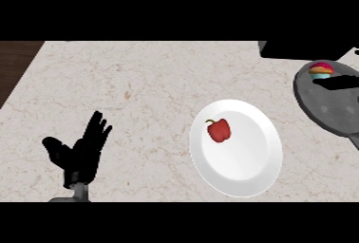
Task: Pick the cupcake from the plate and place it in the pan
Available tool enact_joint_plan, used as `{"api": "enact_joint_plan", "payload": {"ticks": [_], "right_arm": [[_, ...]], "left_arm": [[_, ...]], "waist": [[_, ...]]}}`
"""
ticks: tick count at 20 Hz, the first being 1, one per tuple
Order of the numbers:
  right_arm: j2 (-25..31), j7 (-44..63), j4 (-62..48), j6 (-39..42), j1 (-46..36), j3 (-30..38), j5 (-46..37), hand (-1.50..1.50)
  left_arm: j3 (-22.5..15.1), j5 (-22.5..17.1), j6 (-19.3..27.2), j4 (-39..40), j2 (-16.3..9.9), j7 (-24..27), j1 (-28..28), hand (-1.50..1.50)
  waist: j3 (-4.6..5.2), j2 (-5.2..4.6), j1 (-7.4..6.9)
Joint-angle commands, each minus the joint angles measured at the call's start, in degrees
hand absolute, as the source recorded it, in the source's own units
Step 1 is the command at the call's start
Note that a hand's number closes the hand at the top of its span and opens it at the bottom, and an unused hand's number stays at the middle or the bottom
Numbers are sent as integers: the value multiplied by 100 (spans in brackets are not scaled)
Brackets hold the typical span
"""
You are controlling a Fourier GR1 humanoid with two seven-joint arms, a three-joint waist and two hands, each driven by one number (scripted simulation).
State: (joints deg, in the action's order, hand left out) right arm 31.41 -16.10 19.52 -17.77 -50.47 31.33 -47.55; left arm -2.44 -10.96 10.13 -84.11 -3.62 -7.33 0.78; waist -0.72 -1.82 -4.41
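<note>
At the far right of the desk, the cupcake sits inside the grey pan, up near its back rim, with pink topping over an orange-and-blue wrapper; it is not on the white plate, which lies near the middle and carries only a red bell pepper. Just beside the cupcake, black fingers of your right hand reach in from the right edge; so little of them shows that you cannot tell whether they are spread or closed, nor whether they touch the cake. Judge the cupcake as light, soft and easily crushed: the topping would smear under a finger, while the pleated wrapper gives a drier, stiffer surface, so any hold belongs low on the wrapper's sides, thumb opposite fingers. Your left hand stands at the lower left, well apart from plate and pan, its fingers straight and pointing up, thumb out to the side, holding nothing and at rest above its grey forearm. From how things lie, the placing looks all but done.
</note>
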Motion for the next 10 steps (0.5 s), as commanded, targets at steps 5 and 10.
{"api": "enact_joint_plan", "payload": {"ticks": [5,10], "right_arm": [[270,-1063,-371,1248,-189,1363,1602,-150],[733,-1294,-713,2526,3,1862,2210,-150]], "left_arm": [[-65,78,76,71,60,-35,190,0],[60,28,94,239,66,21,227,0]], "waist": [[24,23,129],[40,60,234]]}}
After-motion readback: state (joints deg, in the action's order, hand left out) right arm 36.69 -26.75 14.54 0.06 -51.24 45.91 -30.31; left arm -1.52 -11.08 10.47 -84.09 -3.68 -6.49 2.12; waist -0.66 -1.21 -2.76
